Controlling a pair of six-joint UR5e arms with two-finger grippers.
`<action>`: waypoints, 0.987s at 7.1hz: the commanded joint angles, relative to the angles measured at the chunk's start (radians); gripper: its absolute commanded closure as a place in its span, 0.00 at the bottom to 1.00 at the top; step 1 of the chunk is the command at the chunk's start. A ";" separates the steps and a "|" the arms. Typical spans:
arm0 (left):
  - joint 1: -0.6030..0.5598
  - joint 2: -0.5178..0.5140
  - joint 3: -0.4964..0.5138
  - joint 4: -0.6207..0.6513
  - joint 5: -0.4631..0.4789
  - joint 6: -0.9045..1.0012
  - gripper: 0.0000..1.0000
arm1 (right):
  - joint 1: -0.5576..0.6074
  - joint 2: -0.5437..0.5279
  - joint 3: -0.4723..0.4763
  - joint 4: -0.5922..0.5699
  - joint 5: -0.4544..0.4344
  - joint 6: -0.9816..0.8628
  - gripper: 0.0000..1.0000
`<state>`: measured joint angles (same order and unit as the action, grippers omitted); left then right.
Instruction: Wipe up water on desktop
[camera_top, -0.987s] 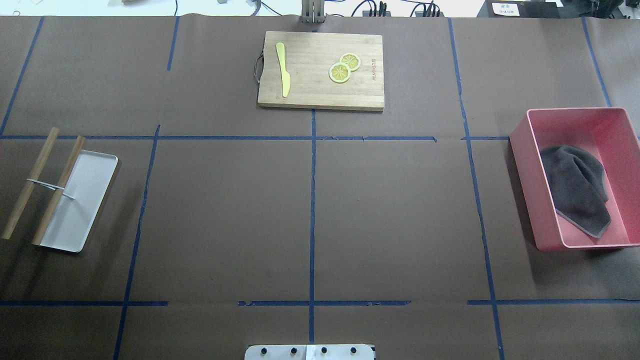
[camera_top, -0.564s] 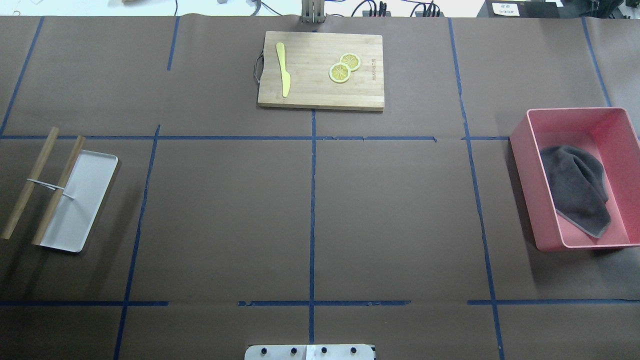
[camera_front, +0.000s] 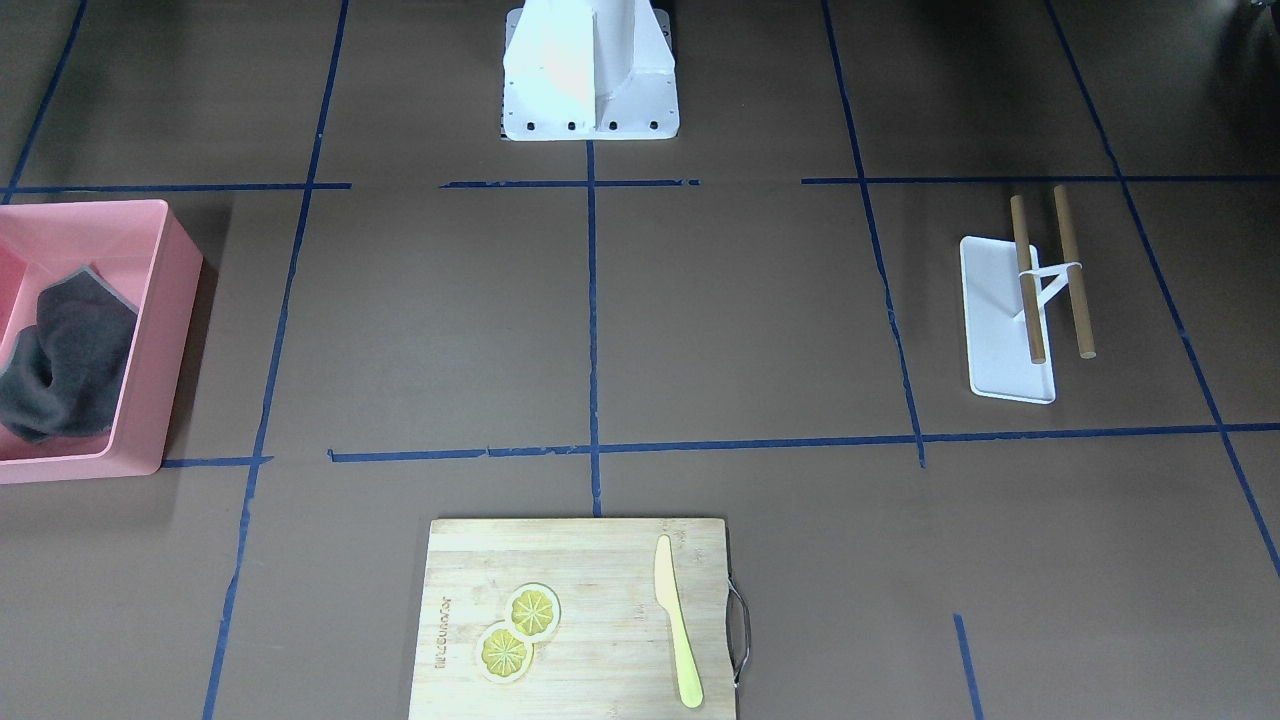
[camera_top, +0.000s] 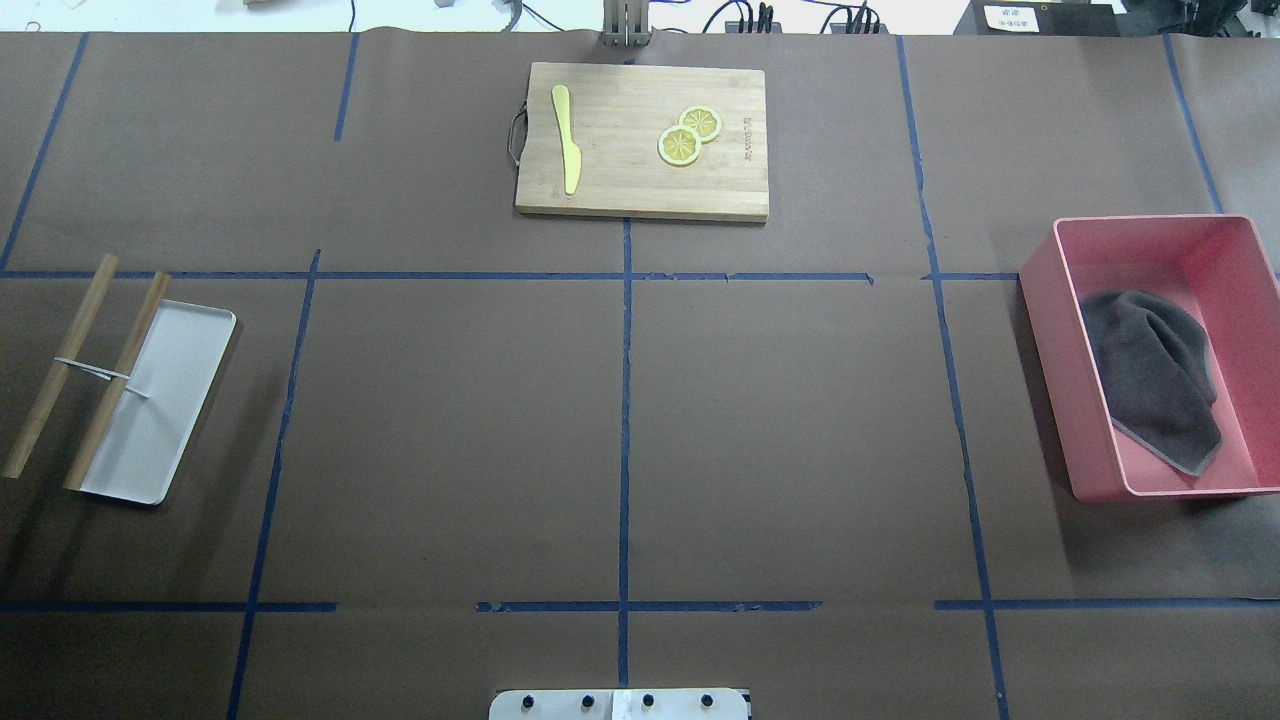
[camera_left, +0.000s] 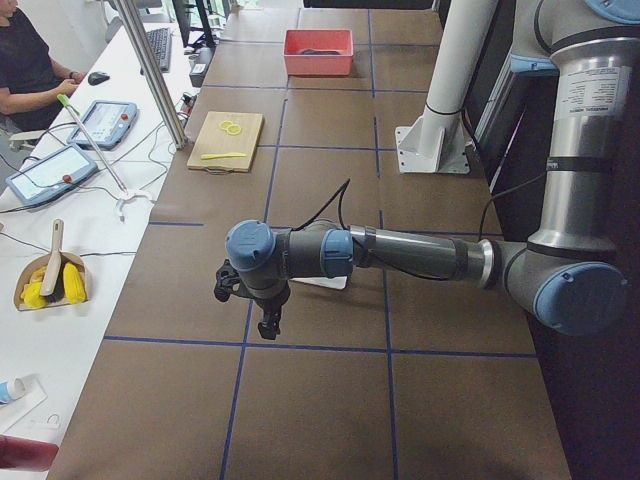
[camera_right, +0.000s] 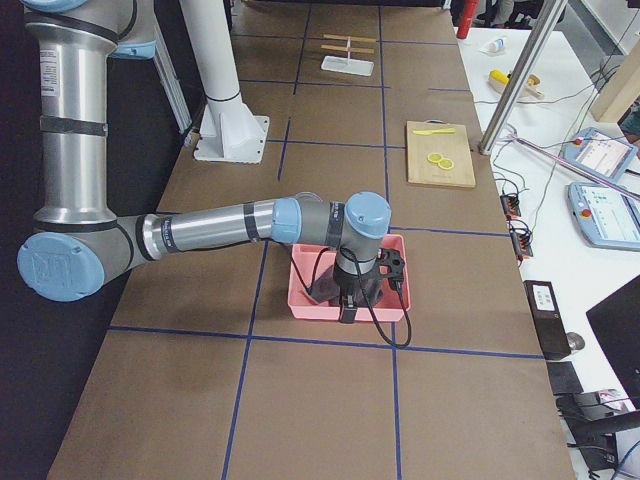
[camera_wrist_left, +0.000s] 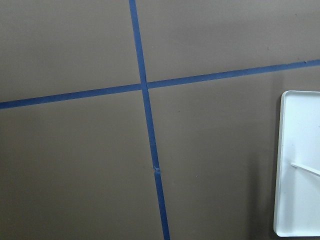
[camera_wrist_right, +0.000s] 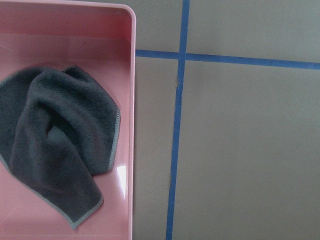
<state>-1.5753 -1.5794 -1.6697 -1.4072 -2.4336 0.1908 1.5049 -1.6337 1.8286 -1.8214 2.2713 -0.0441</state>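
The desktop (camera_top: 450, 420) is a matte brown surface with a blue tape grid; no water shows on it. A dark grey cloth (camera_top: 1150, 375) lies crumpled in a pink bin (camera_top: 1040, 330) at the right. It also shows in the right wrist view (camera_wrist_right: 55, 150). My right gripper (camera_right: 348, 308) hangs over the pink bin (camera_right: 300, 300), seen only in the exterior right view; it is open. My left gripper (camera_left: 266, 322) hangs over the desktop near the white tray (camera_left: 322, 283); it is open too.
A white tray (camera_top: 160, 400) with two wooden rods (camera_top: 60, 365) across it sits at the left. A wooden cutting board (camera_top: 640, 140) at the far middle holds a yellow knife (camera_top: 566, 135) and two lemon slices (camera_top: 688, 135). The robot's base plate (camera_top: 620, 705) is at the near edge.
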 joint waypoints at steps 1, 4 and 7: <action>0.000 0.004 0.008 -0.007 0.002 -0.001 0.00 | -0.003 0.000 -0.005 0.004 0.001 -0.002 0.00; 0.000 0.001 -0.007 -0.006 0.005 0.002 0.00 | -0.003 0.002 -0.003 0.005 0.001 -0.002 0.00; 0.000 0.004 -0.008 -0.006 0.005 0.004 0.00 | -0.005 0.003 0.000 0.005 0.001 -0.002 0.00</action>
<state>-1.5754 -1.5767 -1.6776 -1.4128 -2.4283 0.1942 1.5008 -1.6309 1.8274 -1.8162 2.2718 -0.0460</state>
